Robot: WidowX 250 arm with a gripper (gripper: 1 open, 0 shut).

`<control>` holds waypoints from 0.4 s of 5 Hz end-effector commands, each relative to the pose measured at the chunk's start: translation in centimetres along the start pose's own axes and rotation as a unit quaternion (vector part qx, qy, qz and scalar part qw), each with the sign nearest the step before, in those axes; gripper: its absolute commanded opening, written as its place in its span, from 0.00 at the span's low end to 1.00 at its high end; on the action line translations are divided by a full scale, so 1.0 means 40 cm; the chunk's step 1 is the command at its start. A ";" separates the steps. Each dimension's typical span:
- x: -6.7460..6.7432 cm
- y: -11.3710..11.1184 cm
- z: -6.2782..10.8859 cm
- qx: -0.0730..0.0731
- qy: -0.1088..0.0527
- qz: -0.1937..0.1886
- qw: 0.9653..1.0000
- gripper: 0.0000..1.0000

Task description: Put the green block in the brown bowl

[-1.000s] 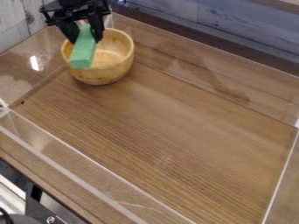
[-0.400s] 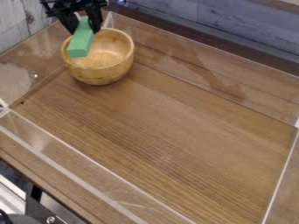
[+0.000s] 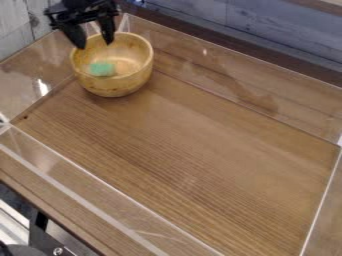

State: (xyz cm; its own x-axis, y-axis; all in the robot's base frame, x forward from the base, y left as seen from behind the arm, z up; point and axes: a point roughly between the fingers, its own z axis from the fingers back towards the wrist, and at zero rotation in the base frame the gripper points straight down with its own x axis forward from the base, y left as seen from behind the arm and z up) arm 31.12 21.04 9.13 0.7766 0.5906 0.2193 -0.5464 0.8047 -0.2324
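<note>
The brown bowl [image 3: 115, 82] stands at the far left of the wooden table. Inside it, on the left of the honey-coloured floor, lies the green block [image 3: 100, 69], with only a small patch of it showing. My gripper [image 3: 91, 37] hangs just above the bowl's far-left rim, black fingers [image 3: 74, 33] spread open and nothing between them. The block is clear of the fingers.
A clear plastic wall [image 3: 174, 230] runs around the wooden tabletop [image 3: 201, 140]. A grey plank wall [image 3: 281, 25] rises behind the table. The bowl sits close to the left side wall.
The block was held tilted over the bowl between the fingers; now the fingers have spread and the block lies down in the bowl. The gripper shifted slightly left.
</note>
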 end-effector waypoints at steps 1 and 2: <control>0.013 -0.004 0.027 0.010 -0.032 0.026 0.999 0.00; 0.004 -0.004 0.023 0.010 -0.038 0.045 0.998 0.00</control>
